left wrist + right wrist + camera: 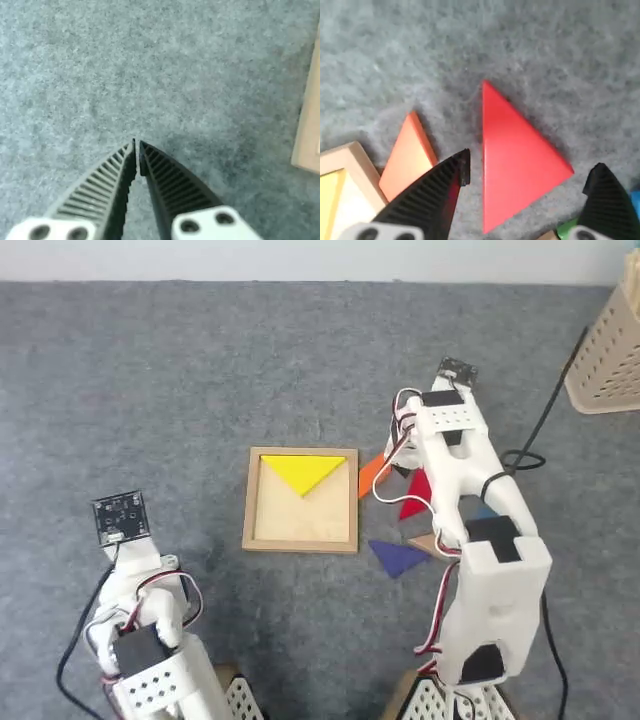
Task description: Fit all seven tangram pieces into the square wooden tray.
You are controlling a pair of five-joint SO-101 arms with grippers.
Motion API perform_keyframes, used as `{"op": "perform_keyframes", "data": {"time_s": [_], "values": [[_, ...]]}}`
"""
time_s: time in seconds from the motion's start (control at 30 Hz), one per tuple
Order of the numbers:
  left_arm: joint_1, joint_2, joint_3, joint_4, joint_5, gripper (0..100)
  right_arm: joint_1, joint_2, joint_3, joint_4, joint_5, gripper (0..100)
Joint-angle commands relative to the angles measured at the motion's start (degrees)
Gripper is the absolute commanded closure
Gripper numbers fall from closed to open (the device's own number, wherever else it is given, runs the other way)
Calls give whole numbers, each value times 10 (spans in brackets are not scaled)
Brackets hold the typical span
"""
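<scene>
High view first, working from the left side of the grey felt-covered tabletop (150,370). My left gripper (136,145) sits near the front-left corner, well apart from the work. Its black ridged fingers are clenched together on nothing, over bare felt.

The square wooden tray (300,546) lies about mid-tabletop. One large yellow triangle (302,472) is seated along its far wall, point toward me, and the remaining floor is bare wood. I count one piece of seven placed.

Just beside the tray's right wall, near its far corner, lies a flat orange piece (372,472). Right of it is the large red triangle (515,160). A dark blue triangle (398,556) and a tan wooden piece (425,543) lie nearer the front edge. A scrap of green (565,231) peeks out by the red one.

My right gripper (531,167) is released, with its jaws spread to either side of the red triangle. I cannot tell whether it touches the felt.

I judge the step in hand is picking up the red triangle. Next, I would lower, pinch across two edges, lift cleanly, carry it left, and turn it to sit against the yellow triangle's slanted side.

A pale slotted basket (607,350) stands at the far-right edge.
</scene>
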State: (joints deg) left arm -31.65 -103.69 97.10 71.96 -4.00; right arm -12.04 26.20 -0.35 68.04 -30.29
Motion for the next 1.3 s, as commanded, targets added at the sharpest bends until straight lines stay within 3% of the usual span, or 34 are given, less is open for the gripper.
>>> {"op": "perform_keyframes", "data": {"time_s": [0.0,0.27,0.7,1.03,1.27], "values": [[1,-2,-5,2,5,987,0,-1,-35,20,11,633],[1,-2,-5,2,5,987,7,34,-44,20,11,708],[1,-2,-5,2,5,987,14,34,-59,41,20,743],[1,-2,-5,2,5,987,53,11,-69,69,247,775],[1,-2,-5,2,5,987,50,16,-67,70,314,745]]}}
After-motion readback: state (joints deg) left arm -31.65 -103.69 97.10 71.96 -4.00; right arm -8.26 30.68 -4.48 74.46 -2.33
